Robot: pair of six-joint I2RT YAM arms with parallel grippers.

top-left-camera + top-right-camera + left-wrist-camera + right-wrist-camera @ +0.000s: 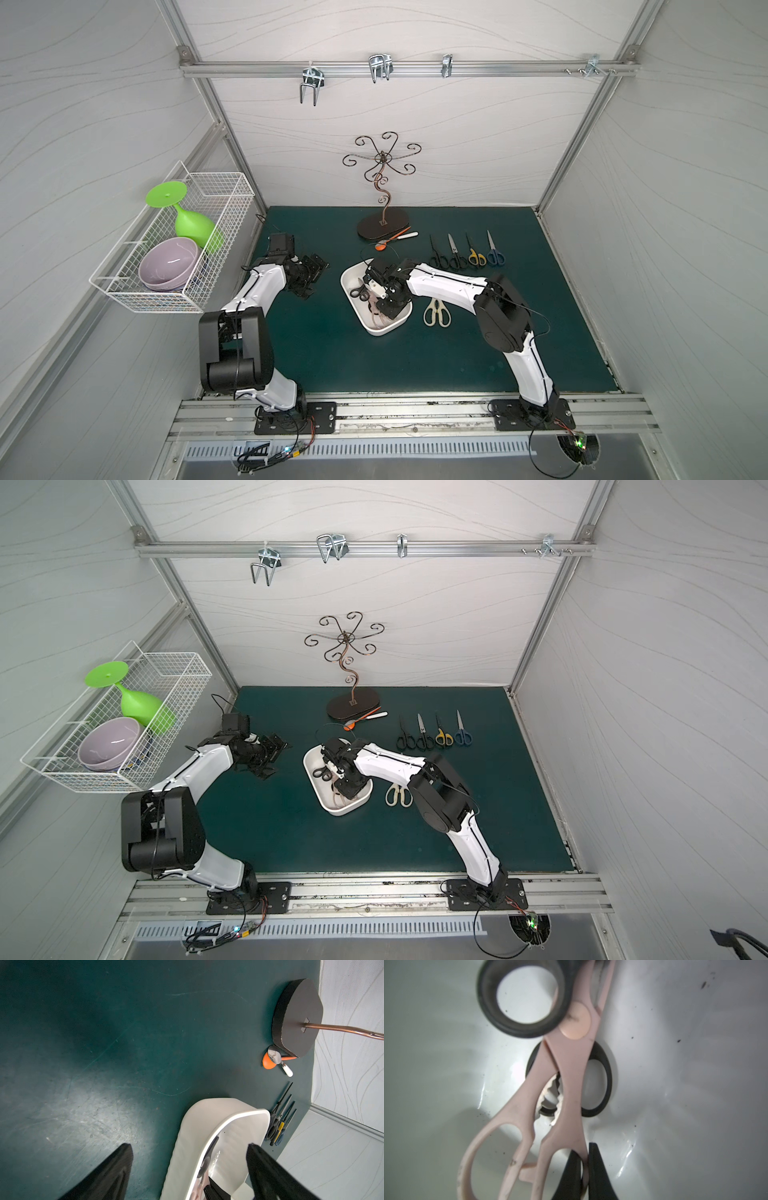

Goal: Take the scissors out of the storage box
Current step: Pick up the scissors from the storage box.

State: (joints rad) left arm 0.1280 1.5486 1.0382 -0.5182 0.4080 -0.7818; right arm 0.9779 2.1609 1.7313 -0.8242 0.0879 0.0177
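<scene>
The white storage box (348, 286) (311, 771) sits mid-mat. Inside it lie pink shears (566, 1059) (377, 319) over a small black pair of scissors (521, 997) (360, 293). My right gripper (584, 1148) (380, 297) reaches down into the box, shut on one handle loop of the pink shears. The left gripper (311, 272) (189, 1146) hovers open over the mat left of the box, holding nothing. On the mat right of the box lie cream shears (435, 311). Behind them is a row of two black (436, 255), one yellow (476, 254) and one blue (495, 252) pair.
A scrolled metal stand (382, 226) stands at the back of the mat, with an orange spoon (390, 242) beside its base. A white wire basket (174, 266) on the left wall holds a green goblet and a purple bowl. Metal hooks hang from the back rail (380, 68).
</scene>
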